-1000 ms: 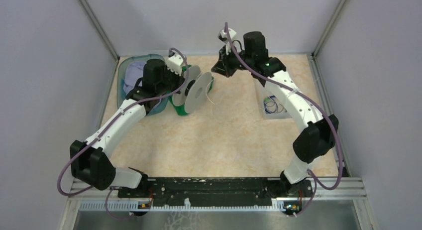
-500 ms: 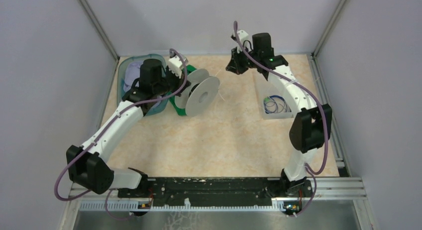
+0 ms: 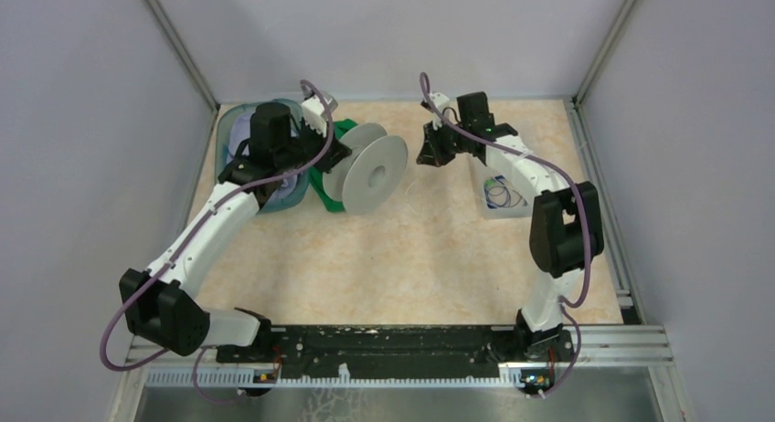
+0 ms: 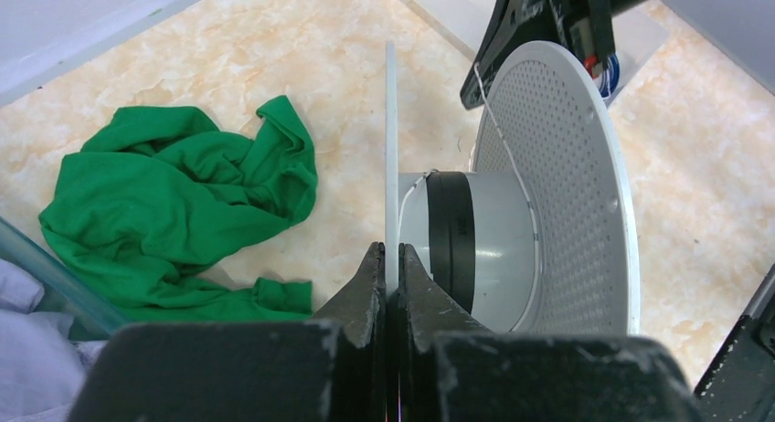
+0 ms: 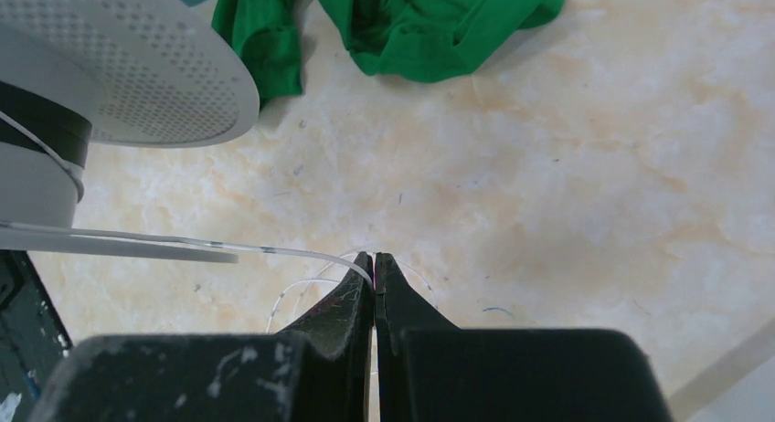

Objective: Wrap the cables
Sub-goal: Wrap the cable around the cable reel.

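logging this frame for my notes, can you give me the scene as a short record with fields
left gripper: shut on the thin edge of one flange of the spool
right gripper: shut on the whitish cable
whitish cable: runs from the right fingertips to the spool core
blue cable: coiled in the clear tray, untouched
green cloth: crumpled on the table beside the spool

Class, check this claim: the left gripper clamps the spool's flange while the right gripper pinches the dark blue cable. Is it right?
Not quite. The right gripper pinches the whitish cable, as the right wrist view shows; the left gripper does clamp the spool by its flange.
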You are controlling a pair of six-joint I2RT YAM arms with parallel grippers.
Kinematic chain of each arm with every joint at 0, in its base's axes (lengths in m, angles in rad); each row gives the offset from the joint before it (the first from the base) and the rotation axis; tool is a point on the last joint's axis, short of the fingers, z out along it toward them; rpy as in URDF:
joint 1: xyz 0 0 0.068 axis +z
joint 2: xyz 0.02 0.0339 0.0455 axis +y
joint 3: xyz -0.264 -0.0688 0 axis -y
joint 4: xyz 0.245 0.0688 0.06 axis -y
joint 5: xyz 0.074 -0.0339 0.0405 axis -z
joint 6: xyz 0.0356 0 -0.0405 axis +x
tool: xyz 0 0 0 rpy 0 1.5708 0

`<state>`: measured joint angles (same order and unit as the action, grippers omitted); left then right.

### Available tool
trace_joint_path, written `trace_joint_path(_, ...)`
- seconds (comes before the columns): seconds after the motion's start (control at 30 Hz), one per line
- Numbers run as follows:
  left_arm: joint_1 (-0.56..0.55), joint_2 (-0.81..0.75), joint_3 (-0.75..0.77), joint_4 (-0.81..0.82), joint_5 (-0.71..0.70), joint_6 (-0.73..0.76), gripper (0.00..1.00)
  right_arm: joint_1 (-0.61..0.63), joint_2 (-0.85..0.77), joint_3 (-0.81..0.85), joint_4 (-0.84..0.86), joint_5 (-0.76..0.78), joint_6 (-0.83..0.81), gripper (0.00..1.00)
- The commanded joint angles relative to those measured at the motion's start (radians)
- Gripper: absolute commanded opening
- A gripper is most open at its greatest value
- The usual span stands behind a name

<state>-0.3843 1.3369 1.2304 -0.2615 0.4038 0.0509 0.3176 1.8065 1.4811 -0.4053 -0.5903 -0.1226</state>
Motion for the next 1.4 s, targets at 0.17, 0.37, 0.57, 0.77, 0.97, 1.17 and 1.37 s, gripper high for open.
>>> trace_joint_path(0.17, 0.038, -0.012, 0.067, 0.053, 0.000, -0.140, 0.00, -0.010, -0.008, -0.098, 0.111, -0.189, 0.058, 0.03)
trace_joint_path(0.37, 0.080, -0.012, 0.069, 0.063, -0.006, -0.202, 0.00, -0.011, -0.034, -0.104, 0.096, -0.265, 0.065, 0.13)
trace_joint_path(0.57, 0.101, -0.027, 0.070, 0.057, 0.005, -0.204, 0.00, -0.034, -0.108, -0.119, 0.101, -0.239, 0.039, 0.39)
trace_joint_path(0.77, 0.118, -0.035, 0.074, 0.054, 0.024, -0.224, 0.00, -0.059, -0.202, -0.207, 0.137, -0.256, -0.018, 0.64)
trace_joint_path(0.97, 0.128, -0.031, 0.089, 0.046, 0.042, -0.245, 0.00, -0.058, -0.270, -0.329, 0.124, -0.335, -0.219, 0.79)
trace_joint_path(1.17, 0.142, -0.025, 0.091, 0.058, 0.072, -0.274, 0.00, -0.050, -0.289, -0.407, 0.106, -0.405, -0.373, 0.85)
trace_joint_path(1.37, 0.153, -0.018, 0.090, 0.067, 0.089, -0.294, 0.00, 0.025, -0.264, -0.423, 0.085, -0.351, -0.470, 0.87)
